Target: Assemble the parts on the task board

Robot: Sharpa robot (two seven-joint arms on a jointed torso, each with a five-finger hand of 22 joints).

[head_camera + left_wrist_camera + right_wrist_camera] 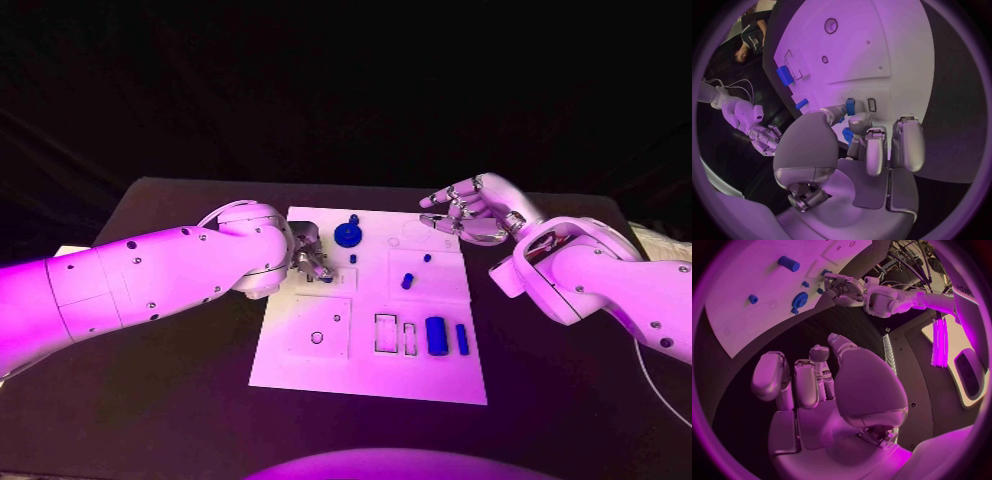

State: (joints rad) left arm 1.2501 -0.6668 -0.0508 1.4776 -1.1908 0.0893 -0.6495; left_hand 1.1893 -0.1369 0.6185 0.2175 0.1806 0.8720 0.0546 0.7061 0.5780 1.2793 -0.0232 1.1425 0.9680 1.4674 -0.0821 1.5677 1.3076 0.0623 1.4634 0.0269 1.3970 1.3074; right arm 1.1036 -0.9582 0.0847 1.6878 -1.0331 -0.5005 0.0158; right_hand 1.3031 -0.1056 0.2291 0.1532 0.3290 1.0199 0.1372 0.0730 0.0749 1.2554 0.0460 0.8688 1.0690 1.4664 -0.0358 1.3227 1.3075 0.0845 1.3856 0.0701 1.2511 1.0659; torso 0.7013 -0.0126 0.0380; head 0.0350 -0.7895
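Observation:
The white task board [368, 370] lies in the middle of the black table. My left hand [307, 256] is bent down over its far left part, and a small blue part [847, 134] sits pinched between thumb and a finger. It is at the thumb tip, near a rectangular slot [872, 104]. A round blue part [348, 235] stands further back, with small blue pieces [408, 280] mid-board. Two blue blocks [436, 336] lie near the front right. My right hand [469, 210] hovers over the far right corner, fingers apart and holding nothing.
Empty recesses [387, 333] and an oval hole [317, 338] mark the board's front half. Bare black table [173, 340] surrounds the board. A thin cable [656, 375] runs along the right arm, and a pale object [666, 242] lies at the table's right edge.

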